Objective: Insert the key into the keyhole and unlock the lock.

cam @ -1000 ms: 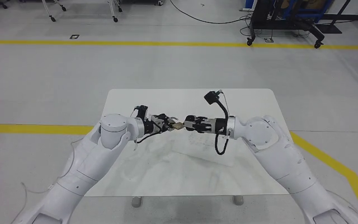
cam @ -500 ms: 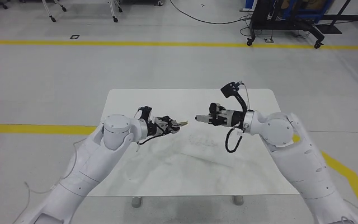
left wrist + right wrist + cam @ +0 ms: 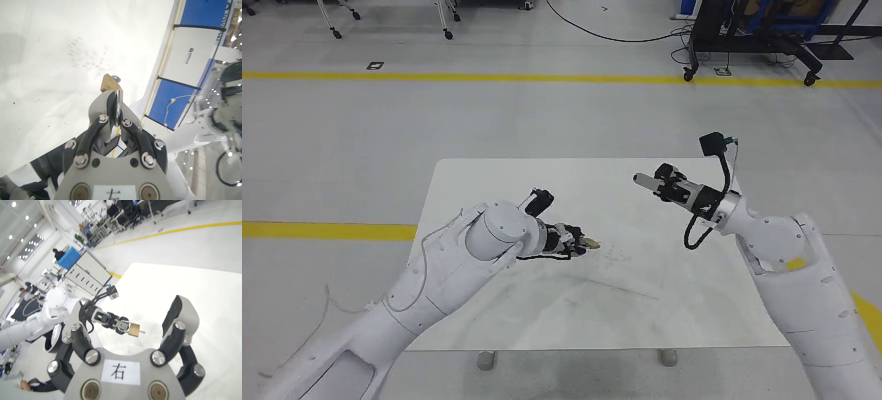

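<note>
I get bright, even light from ceiling lamps [image 3: 27, 217]; table [image 3: 47, 28] glares white, and wrist views bow at edges.

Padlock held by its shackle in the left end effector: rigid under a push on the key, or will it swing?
Likely dense for its size: the padlock body looks solid brass. Clamped only by the thin, smooth shackle in the left end effector, it may pivot or slip if the key is pushed. Itself stiff, hardly fragile.
</note>
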Tool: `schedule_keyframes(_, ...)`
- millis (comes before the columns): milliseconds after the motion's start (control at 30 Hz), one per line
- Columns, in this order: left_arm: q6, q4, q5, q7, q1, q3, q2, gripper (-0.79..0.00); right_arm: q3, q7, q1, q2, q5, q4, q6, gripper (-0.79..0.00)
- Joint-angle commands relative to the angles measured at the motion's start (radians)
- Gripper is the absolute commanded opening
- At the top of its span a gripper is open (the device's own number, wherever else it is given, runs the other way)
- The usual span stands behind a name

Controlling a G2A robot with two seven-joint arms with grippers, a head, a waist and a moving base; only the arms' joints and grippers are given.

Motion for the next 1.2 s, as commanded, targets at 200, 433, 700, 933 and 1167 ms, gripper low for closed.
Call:
schedule_keyframes(200,-0.01,0.159,0.101,0.032,-0.12,0.193,-0.127,-0.785,0.147,-0.065,-0.135,0.011,0.016,-0.072,-0.005,0.0)
schedule_keyframes(433,0.026,0.296,0.2,0.052,-0.18,0.288,-0.224,-0.785,0.147,-0.065,-0.135,0.011,0.016,-0.072,-0.005,0.0)
schedule_keyframes(700,0.17,0.4,0.259,-0.124,-0.23,0.355,-0.282,-0.514,0.147,-0.065,-0.135,0.011,0.016,-0.072,-0.005,0.0)
schedule_keyframes(933,0.152,0.415,0.22,-0.165,-0.233,0.281,-0.261,-0.302,0.147,-0.065,-0.135,0.011,0.016,-0.072,-0.005,0.0)
schedule_keyframes(1167,0.14,0.237,0.26,0.033,-0.157,0.11,-0.17,-0.302,0.154,-0.117,-0.144,0.008,0.031,-0.069,-0.011,0.0)
